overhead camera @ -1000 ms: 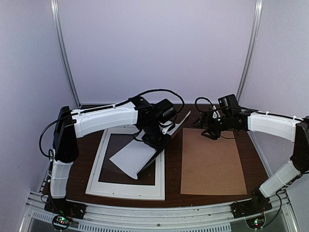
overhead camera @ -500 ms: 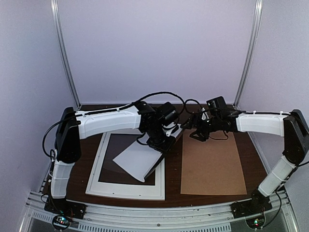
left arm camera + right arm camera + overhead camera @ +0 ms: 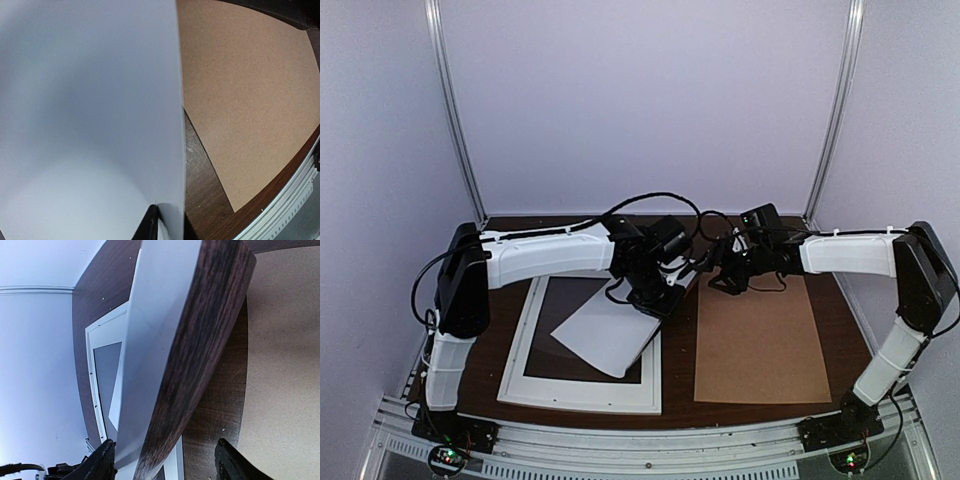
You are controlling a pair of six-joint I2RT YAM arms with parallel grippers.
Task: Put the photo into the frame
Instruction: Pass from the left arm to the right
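- Since a second ago: right arm (image 3: 840, 255) has swung left, and its jaws are now at the photo's raised far end. The photo hangs lower and flatter than it did.
- Frame (image 3: 582, 393) lies flat on the surface (image 3: 678, 340), left of centre. Nothing is seated in it yet.
- Photo (image 3: 610, 335) is white back up and tilted. Its near corner is low over the frame's opening, contact unclear. Its far end is raised above the frame's right rail.
- Left arm (image 3: 545, 255): jaws are at that raised end and look pinched on the photo. The wrist view shows one finger tight against the sheet's edge.
- Right jaws are spread wide, straddling the same end of the sheet, not clamped.
- Backing board (image 3: 755, 340), plain brown, lies flat to the right of the frame. Neither arm touches it.
- Progress, my read: about midway. The photo is picked up and over the frame. Still to do: square it to the rails, lay it flat, let go.
- Count: one frame, one photo, one backing board, two arms.
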